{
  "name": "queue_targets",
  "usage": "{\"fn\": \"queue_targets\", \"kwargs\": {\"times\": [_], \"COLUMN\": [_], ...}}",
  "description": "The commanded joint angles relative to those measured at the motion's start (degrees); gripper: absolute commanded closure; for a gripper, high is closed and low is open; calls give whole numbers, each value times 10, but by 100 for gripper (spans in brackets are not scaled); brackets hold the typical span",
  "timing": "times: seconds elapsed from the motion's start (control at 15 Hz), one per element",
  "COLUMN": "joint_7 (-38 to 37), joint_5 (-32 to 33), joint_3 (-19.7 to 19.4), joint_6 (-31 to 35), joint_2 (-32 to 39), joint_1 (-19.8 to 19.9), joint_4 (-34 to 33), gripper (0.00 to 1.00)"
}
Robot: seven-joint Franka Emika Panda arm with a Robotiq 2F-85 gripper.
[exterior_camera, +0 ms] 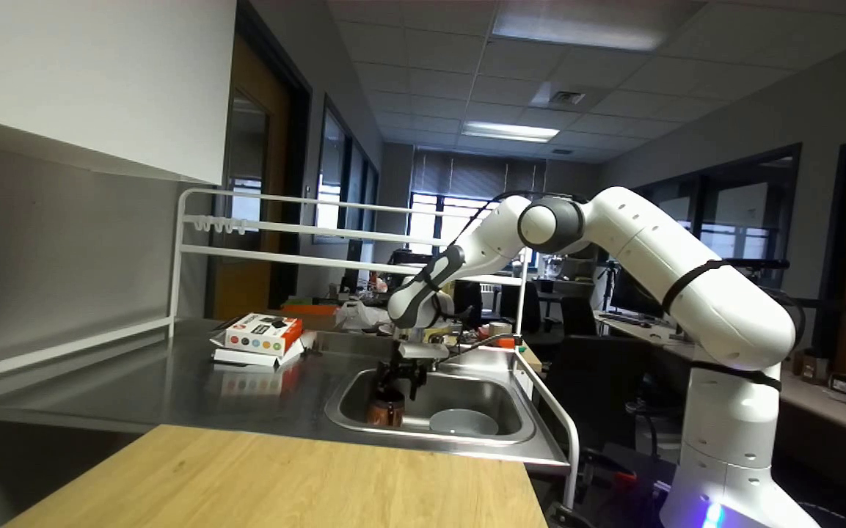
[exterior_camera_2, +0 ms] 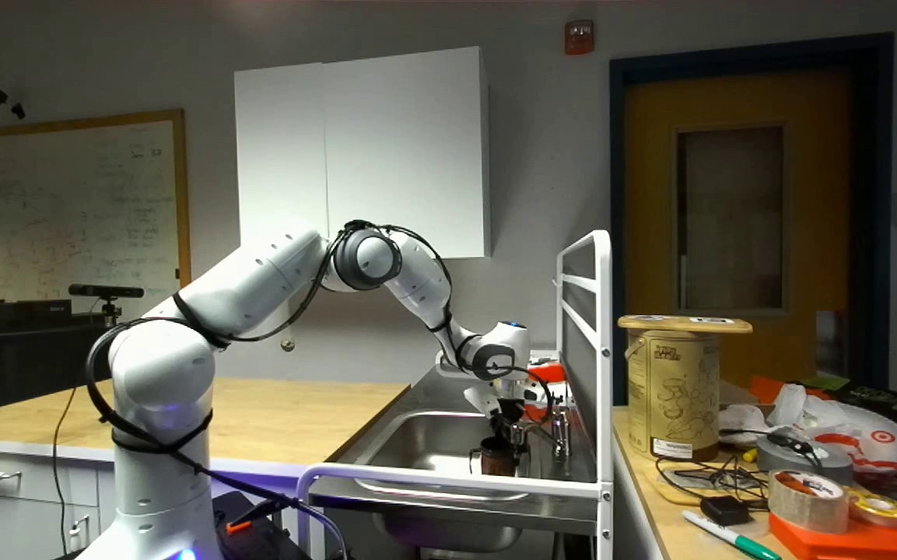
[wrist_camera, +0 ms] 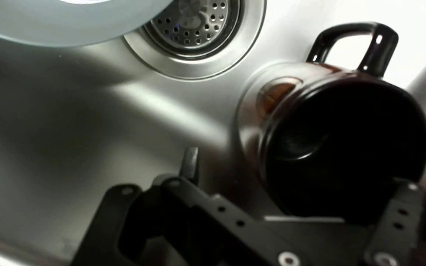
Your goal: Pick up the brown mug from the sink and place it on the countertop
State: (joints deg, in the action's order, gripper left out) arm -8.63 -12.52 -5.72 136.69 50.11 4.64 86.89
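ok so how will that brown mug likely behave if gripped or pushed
The brown mug looks rigid, probably ceramic given its gloss, so it could slip and might chip. Its side handle may make it hang unevenly. Upright in the smooth metal sink, it would likely slide before tipping.

Stainless-steel counter [exterior_camera: 195, 392], sink [wrist_camera: 98, 144] under gripper [wrist_camera: 297, 168]: brown mug [wrist_camera: 336, 129] nearest, grey dish [wrist_camera: 72, 27] farther; white carton [exterior_camera: 246, 358] on counter, farthest.

In the wrist view we see dish [wrist_camera: 61, 27] and drain [wrist_camera: 196, 31] cut off at the top; the end effector [wrist_camera: 297, 175] hides part of the mug [wrist_camera: 331, 122].
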Motion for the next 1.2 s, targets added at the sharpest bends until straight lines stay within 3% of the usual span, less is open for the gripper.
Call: {"fn": "queue_targets", "kwargs": {"times": [0.0, 0.6, 1.13], "joint_7": [-33, -56, -89], "joint_5": [16, 19, 17], "joint_3": [-3, -11, -11], "joint_6": [-28, -45, -55], "joint_2": [21, 19, -33], "joint_1": [3, 0, -13], "joint_4": [-43, -49, -4], "gripper": [25, 95, 95]}}
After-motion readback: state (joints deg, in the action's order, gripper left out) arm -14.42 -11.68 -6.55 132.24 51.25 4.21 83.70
